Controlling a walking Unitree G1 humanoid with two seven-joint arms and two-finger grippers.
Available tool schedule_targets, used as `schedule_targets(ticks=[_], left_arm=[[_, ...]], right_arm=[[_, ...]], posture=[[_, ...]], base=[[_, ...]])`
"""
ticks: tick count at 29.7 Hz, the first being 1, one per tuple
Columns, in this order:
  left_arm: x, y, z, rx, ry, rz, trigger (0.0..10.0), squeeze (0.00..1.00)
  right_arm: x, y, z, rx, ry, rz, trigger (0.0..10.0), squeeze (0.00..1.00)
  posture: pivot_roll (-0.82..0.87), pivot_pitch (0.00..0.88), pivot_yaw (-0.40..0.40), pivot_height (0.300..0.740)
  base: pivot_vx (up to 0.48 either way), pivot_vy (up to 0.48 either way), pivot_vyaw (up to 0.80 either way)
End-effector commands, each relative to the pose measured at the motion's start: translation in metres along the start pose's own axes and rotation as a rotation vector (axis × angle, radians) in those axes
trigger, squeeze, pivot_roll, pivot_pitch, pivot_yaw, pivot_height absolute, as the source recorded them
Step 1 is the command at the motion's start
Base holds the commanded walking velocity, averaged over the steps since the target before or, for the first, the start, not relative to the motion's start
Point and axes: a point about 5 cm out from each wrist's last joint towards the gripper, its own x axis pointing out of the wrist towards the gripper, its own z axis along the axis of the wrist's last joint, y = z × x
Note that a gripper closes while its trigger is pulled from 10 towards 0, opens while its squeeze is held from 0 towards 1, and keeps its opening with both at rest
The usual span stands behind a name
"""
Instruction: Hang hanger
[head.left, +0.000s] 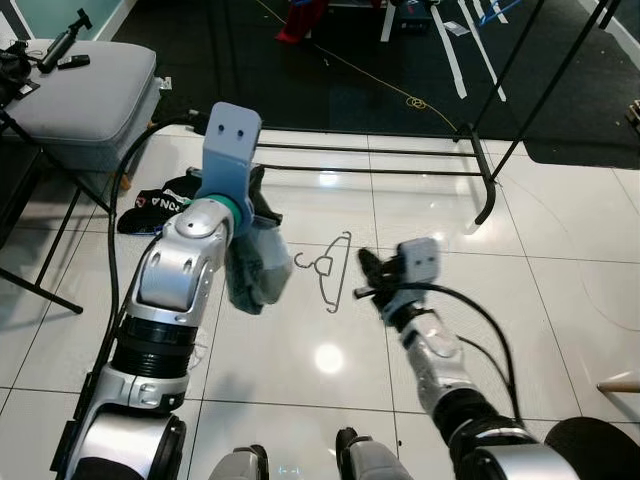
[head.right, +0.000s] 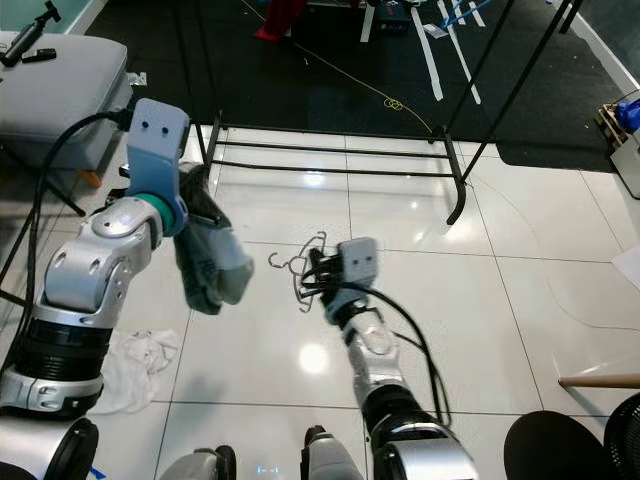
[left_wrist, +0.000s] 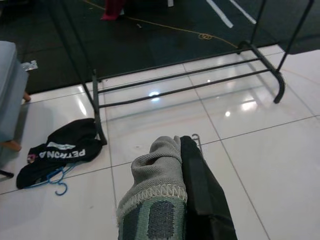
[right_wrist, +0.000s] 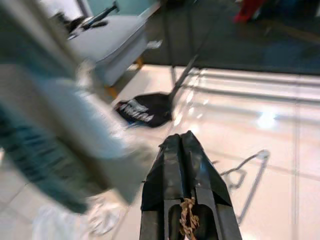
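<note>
While the hanger (head.left: 334, 270) is lying on the floor, nothing is hanging yet.
Left end effector (head.left: 262, 212) is clamping a sock (head.left: 255, 270); right end effector (head.left: 368, 272), closed empty, is hovering at the hanger's 3 o'clock.

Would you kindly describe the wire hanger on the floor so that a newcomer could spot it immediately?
Start from the black metal clothes rack standing at the edge of the white tiled floor. On the tiles in front of its base bars lies a thin grey wire hanger, flat, just beyond the right claw. Unlike the black printed garment nearby with its blue hanger, it is bare wire.
</note>
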Motion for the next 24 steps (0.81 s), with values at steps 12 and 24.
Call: schedule_targets(ticks=[12,24], left_arm=[[-0.004,-0.016,0.011,-0.078,-0.078,-0.125,0.0,0.0],[-0.012,-0.031,0.026,-0.098,-0.103,-0.214,0.0,0.0]], right_arm=[[0.008,0.037,-0.004,-0.006,0.037,0.258,10.0,1.0],[0.022,0.046,0.012,-0.055,0.019,0.366,10.0,1.0]], posture=[[0.03,0.088,0.012,0.74],[0.05,0.088,0.003,0.74]], base=[[0.0,0.0,0.0],[0.0,0.0,0.0]])
